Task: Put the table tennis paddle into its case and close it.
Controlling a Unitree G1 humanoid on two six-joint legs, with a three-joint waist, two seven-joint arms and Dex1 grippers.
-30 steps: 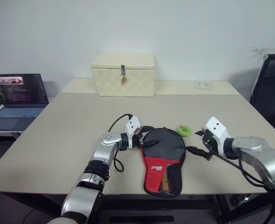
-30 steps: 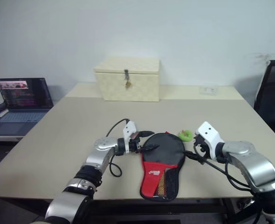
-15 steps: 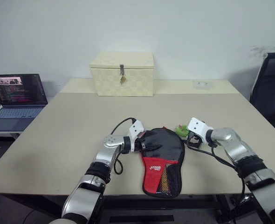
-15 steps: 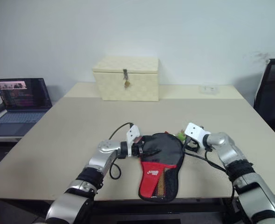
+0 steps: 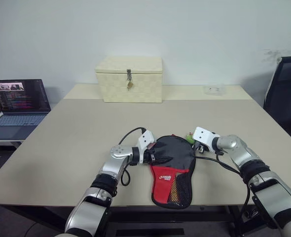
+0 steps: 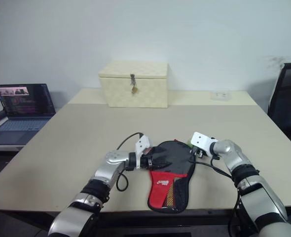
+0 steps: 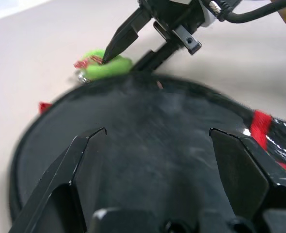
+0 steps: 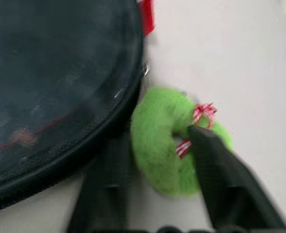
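Case: black paddle-shaped pouch (image 5: 172, 165) lying flat on the table (image 5: 76, 133), close to the near edge and a little right of centre; round black end toward the far side, red panel and mesh pocket toward the near edge.
Paddle: cannot be told apart from the pouch in these views; no wooden handle is seen outside it.
Zipper pull: small green fuzzy ring (image 8: 174, 141) with a red-and-white string tie, on the table just beside the pouch's far right rim.
Right gripper: right gripper (image 8: 155, 170) at the pull, fingers drawn narrow around the green ring, one dark finger (image 8: 220, 170) laid against its string-tied side and the other between the ring and the pouch's rim; whether the ring is firmly pinched cannot be told.
Left gripper: left gripper (image 7: 157, 138) at the pouch's left rim, fingers spread wide over the black face; whether they press on the fabric cannot be told.
Box: cream woven box (image 5: 129, 79) with a metal latch, lid down, at the far side of the table, well apart from the pouch.
Laptop: open laptop (image 5: 18, 106) with lit screen on a lower surface to the left.
Chair: black chair (image 5: 286, 94) at the right edge.
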